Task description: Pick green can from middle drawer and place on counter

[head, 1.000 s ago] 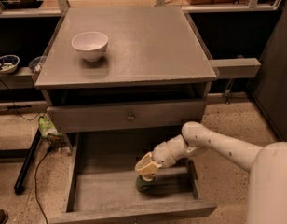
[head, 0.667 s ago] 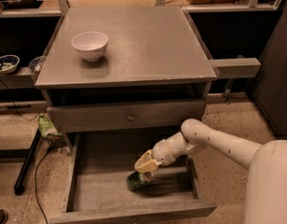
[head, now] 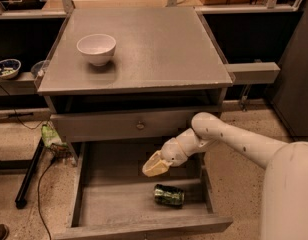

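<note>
Green can [head: 169, 195] lies sideways in the middle drawer [head: 110, 204]; the empty gripper [head: 153, 168] above it, opening unclear, could set it rolling

The robot's 1 arm [head: 244, 143] stretches from the lower right corner, where its thick white base section [head: 289, 194] fills the frame. The link slopes up and left to a rounded elbow [head: 206, 126], then bends down-left through a jointed wrist [head: 176, 151]. The tan hand [head: 155, 165] is the arm's leftmost tip, angled downward, low in mid-view.
</note>
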`<action>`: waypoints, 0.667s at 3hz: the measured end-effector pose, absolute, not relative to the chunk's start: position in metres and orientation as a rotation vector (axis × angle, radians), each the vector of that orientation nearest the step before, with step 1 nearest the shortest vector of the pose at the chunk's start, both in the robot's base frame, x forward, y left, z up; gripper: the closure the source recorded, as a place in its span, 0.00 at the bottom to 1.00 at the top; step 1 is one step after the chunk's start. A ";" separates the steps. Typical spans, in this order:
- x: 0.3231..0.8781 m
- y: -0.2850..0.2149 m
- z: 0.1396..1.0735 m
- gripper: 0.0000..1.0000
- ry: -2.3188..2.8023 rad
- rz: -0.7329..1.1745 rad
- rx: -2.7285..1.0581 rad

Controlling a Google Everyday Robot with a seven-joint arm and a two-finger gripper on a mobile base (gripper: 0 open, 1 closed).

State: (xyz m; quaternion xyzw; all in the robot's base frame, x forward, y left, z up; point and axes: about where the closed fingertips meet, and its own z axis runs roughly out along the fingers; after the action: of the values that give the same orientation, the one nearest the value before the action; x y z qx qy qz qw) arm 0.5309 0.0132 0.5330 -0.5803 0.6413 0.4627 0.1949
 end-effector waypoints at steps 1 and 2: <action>0.531 0.013 0.533 0.78 1.798 1.297 -1.627; 0.531 0.013 0.533 0.57 1.797 1.297 -1.627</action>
State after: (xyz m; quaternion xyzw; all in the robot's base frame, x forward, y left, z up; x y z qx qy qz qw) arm 0.5308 0.0133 0.5330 -0.5803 0.6412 0.4627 0.1949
